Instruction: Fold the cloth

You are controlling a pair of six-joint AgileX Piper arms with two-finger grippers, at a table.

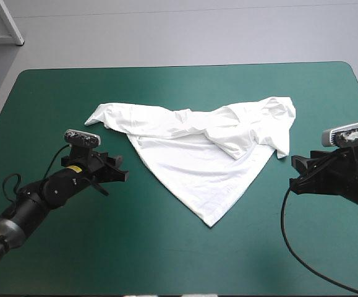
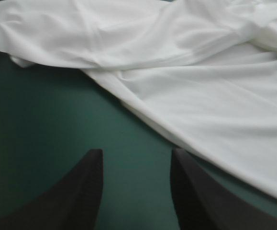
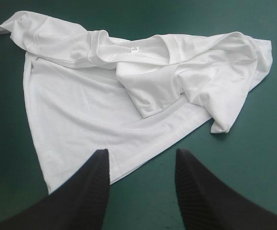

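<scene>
Right wrist view only: label on T-shirt

teal-green table — white T-shirt, rumpled

Table on a grey floor.
The table, under a teal-green cover with rounded far corners, fills most of the high view. Plain grey floor lies beyond it, with a white frame at far left.
</scene>
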